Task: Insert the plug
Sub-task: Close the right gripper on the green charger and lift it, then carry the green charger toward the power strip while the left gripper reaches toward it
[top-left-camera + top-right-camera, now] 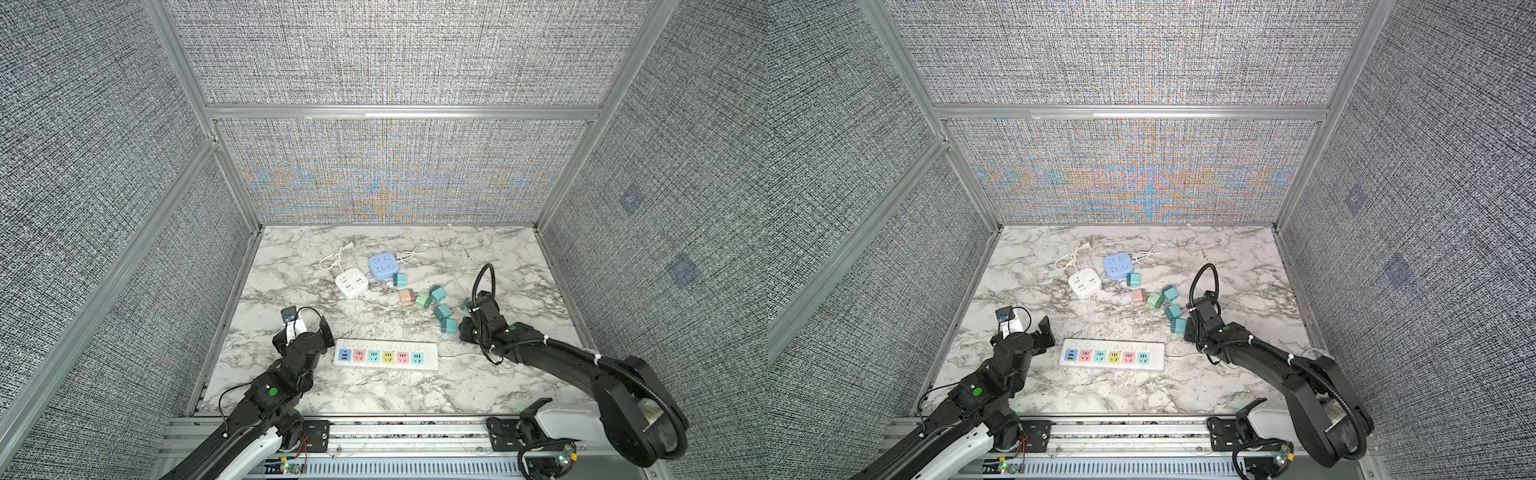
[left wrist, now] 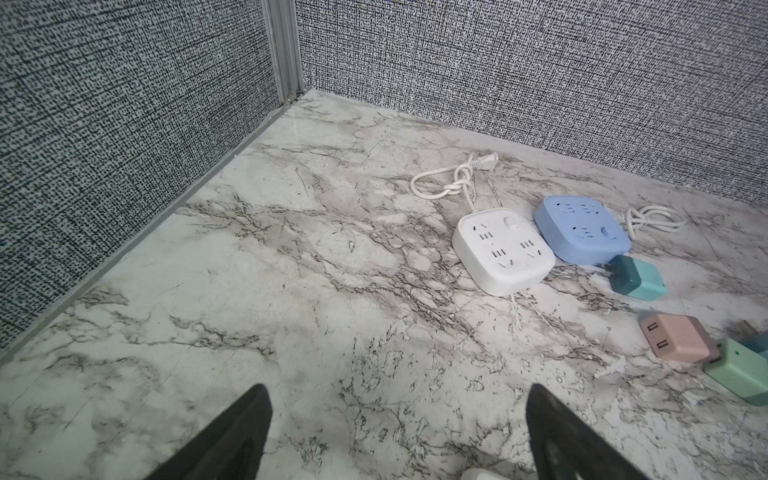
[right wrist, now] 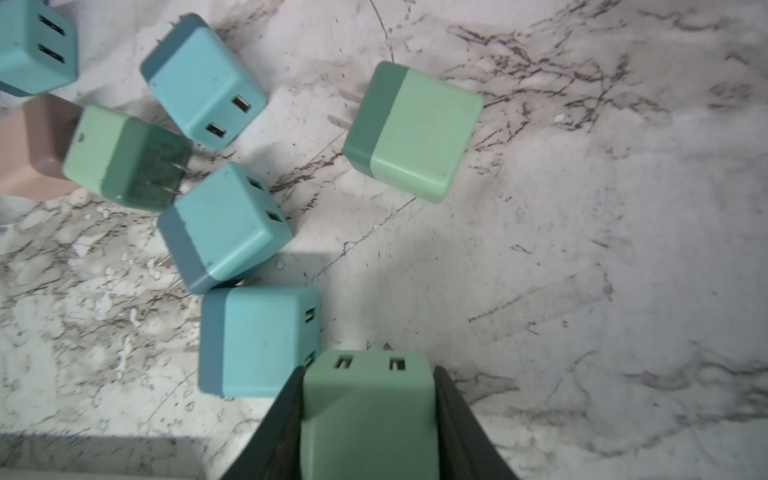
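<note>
The green plug (image 3: 368, 415) sat clamped between the jaws of the right gripper (image 3: 370, 374), its two slots facing away from the wrist. It was down by the marble table (image 3: 582, 291) and just beside a blue plug (image 3: 257, 340). A pink plug (image 3: 25, 145) and other blue and green ones lay scattered beyond. The power strip (image 1: 386, 354) lay toward the front edge, between the two arms, in both top views. The left gripper (image 2: 397, 390) hovered near the strip's left end, jaws spread wide and empty.
</note>
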Tool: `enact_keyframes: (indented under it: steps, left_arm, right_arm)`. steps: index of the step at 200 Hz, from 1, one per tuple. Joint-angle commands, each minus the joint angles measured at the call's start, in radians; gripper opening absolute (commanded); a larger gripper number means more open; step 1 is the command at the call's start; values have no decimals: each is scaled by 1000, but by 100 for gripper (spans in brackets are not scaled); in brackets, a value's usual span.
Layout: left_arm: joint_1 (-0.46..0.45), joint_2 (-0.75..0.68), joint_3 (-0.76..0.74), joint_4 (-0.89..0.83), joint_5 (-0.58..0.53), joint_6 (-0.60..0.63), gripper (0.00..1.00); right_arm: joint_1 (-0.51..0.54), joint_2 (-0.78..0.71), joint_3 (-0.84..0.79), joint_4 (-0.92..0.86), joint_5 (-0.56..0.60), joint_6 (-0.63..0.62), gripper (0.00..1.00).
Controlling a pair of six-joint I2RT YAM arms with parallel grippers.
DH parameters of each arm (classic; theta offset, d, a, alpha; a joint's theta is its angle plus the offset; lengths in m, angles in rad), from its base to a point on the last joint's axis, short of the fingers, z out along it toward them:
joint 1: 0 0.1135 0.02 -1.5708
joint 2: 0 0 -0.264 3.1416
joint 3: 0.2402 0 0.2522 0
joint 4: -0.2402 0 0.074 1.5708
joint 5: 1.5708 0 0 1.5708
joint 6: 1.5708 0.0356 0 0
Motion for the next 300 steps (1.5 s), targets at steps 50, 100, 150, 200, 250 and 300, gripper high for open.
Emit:
enact_keyframes:
  steps: [50, 100, 150, 200, 250, 300]
  left_arm:
    - [1, -11, -3, 30, 11, 14, 97]
    - [0, -67, -19, 46, 50, 42, 98]
    - [1, -156, -34, 42, 72, 61, 99]
    - [1, -209, -42, 57, 109, 97, 99]
    - [2, -171, 3, 49, 103, 114, 100]
    - [1, -230, 99, 74, 378, 187, 98]
  right_arm:
    - [137, -141, 49, -6, 126, -47, 22]
    - [230, -245, -4, 199, 122, -171, 20]
    - [303, -265, -24, 478, 80, -395, 15]
    - [327, -282, -234, 925, -44, -528, 13]
    - [348, -306, -248, 951, -130, -614, 11]
    - [348, -308, -322, 1019, -181, -709, 0]
